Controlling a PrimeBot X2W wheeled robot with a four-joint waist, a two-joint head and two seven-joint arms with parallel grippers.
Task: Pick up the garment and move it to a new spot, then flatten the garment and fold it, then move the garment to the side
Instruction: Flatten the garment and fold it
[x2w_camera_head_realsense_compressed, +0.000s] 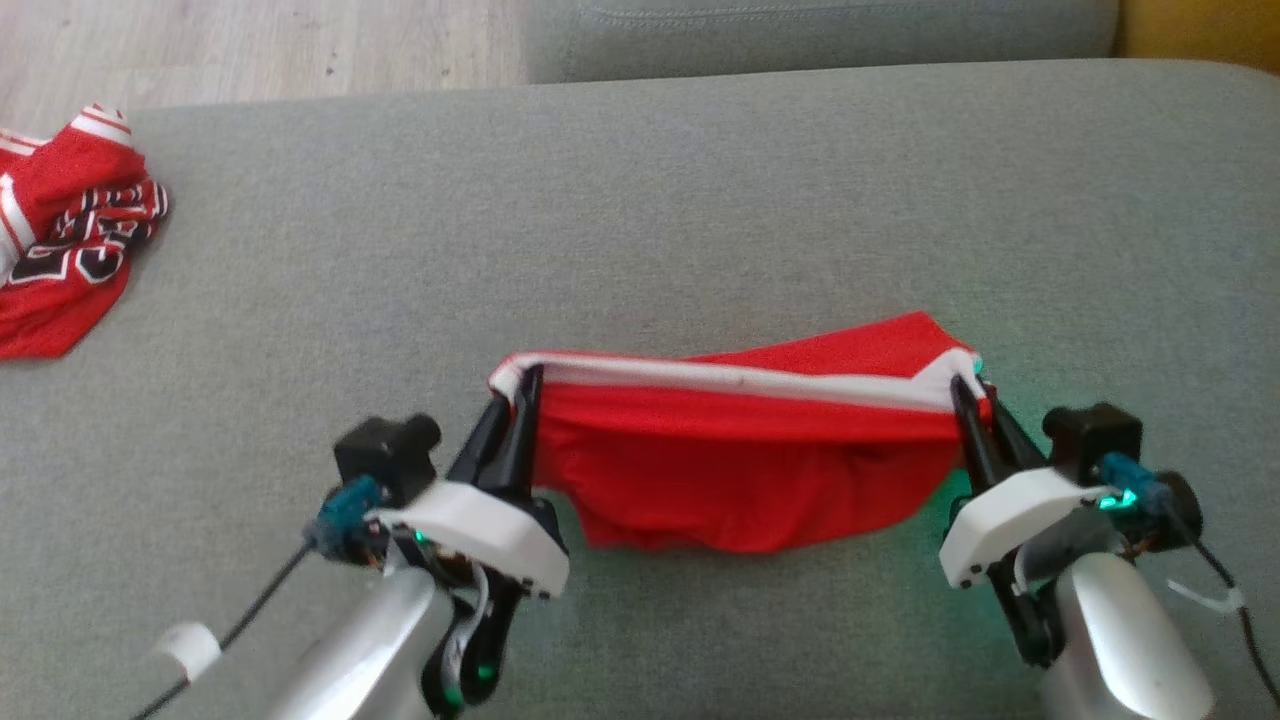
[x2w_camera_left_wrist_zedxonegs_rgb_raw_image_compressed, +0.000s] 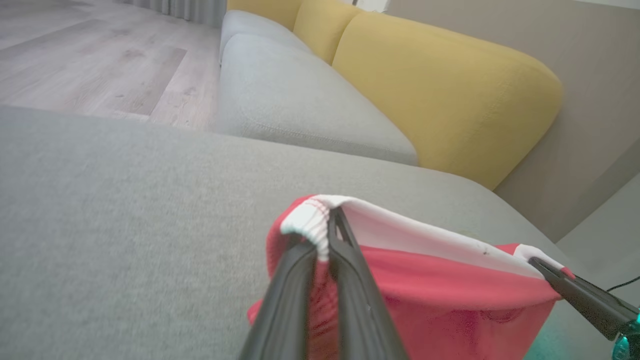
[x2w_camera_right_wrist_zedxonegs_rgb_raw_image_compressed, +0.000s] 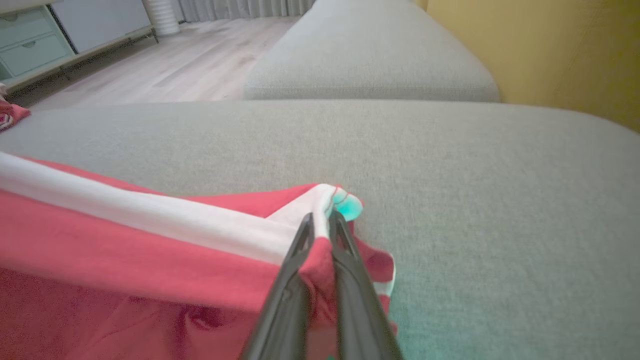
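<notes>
The garment (x2w_camera_head_realsense_compressed: 740, 460) is red with a white band along its top edge, and it hangs stretched between my two grippers above the grey cushion (x2w_camera_head_realsense_compressed: 640, 200). My left gripper (x2w_camera_head_realsense_compressed: 522, 385) is shut on the garment's left end, where the white band (x2w_camera_left_wrist_zedxonegs_rgb_raw_image_compressed: 312, 225) bunches at the fingertips. My right gripper (x2w_camera_head_realsense_compressed: 968, 392) is shut on the garment's right end (x2w_camera_right_wrist_zedxonegs_rgb_raw_image_compressed: 320, 220). Part of the cloth (x2w_camera_head_realsense_compressed: 880, 345) trails on the cushion behind the band. The right gripper's fingers (x2w_camera_left_wrist_zedxonegs_rgb_raw_image_compressed: 575, 290) also appear in the left wrist view.
A second red garment (x2w_camera_head_realsense_compressed: 70, 240) with white stripes and dark lettering lies crumpled at the cushion's far left edge. Another grey seat (x2w_camera_left_wrist_zedxonegs_rgb_raw_image_compressed: 295, 95) and yellow back cushions (x2w_camera_left_wrist_zedxonegs_rgb_raw_image_compressed: 440, 90) lie beyond. Wooden floor (x2w_camera_head_realsense_compressed: 250, 50) runs past the cushion's far left.
</notes>
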